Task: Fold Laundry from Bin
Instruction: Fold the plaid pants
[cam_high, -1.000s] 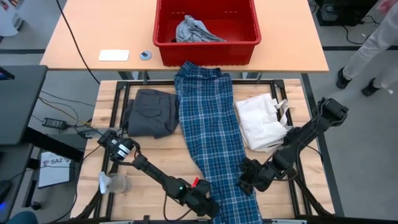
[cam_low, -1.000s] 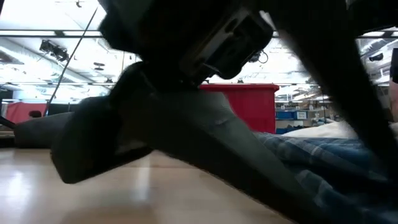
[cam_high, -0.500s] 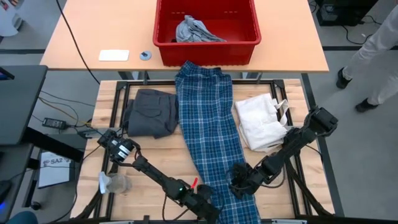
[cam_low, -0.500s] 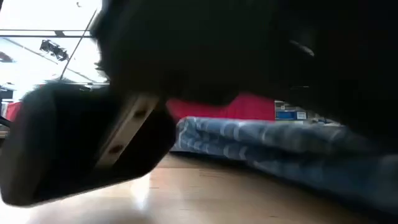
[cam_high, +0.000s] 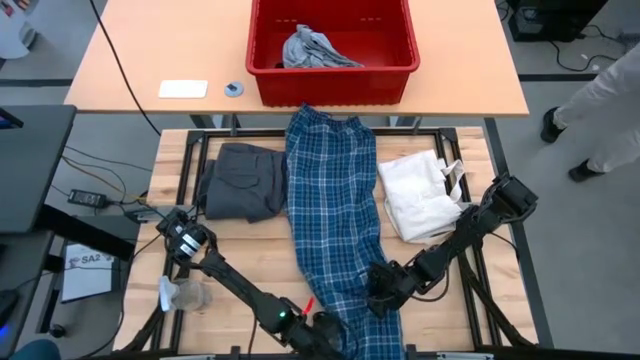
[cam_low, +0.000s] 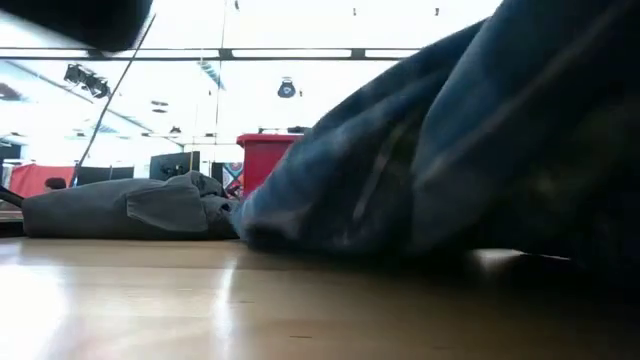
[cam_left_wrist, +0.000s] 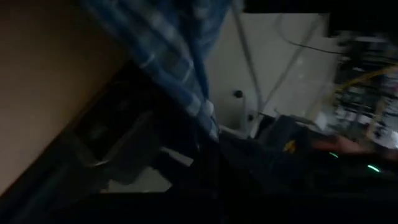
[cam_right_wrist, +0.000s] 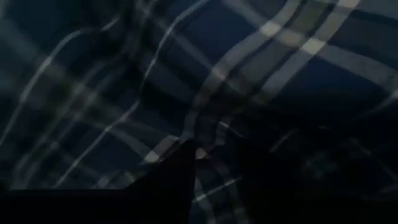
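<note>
A blue-and-white plaid garment (cam_high: 335, 200) lies lengthwise down the middle of the table, its far end below the red bin (cam_high: 330, 72). A light grey piece (cam_high: 310, 48) lies inside the bin. At the table's near edge my left gripper (cam_high: 322, 335) is shut on the plaid's near end. My right gripper (cam_high: 383, 290) is low over the plaid's near right edge, and plaid cloth (cam_right_wrist: 186, 74) fills its wrist view. Folded dark grey laundry (cam_high: 243, 180) rests flat on the table left of the plaid. My left gripper holds the plaid's near end by its left corner, and the cloth's edge (cam_left_wrist: 205, 118) runs down into the shut fingers. One layer or several, I cannot tell. The held end (cam_low: 480, 130) is raised off the table, while the rest lies flat toward the bin.
A white fabric bag with cords (cam_high: 420, 195) lies right of the plaid. A clear cup (cam_high: 182, 293) is on the table's near left. A white pad (cam_high: 183, 89) and a small round thing (cam_high: 234, 89) lie on the far table. A person (cam_high: 610, 100) stands at the far right.
My left gripper has risen at the near edge, and the plaid's near end has come up off the table with it. My right gripper has come down and toward the table's left, from beside the plaid onto its near right edge.
</note>
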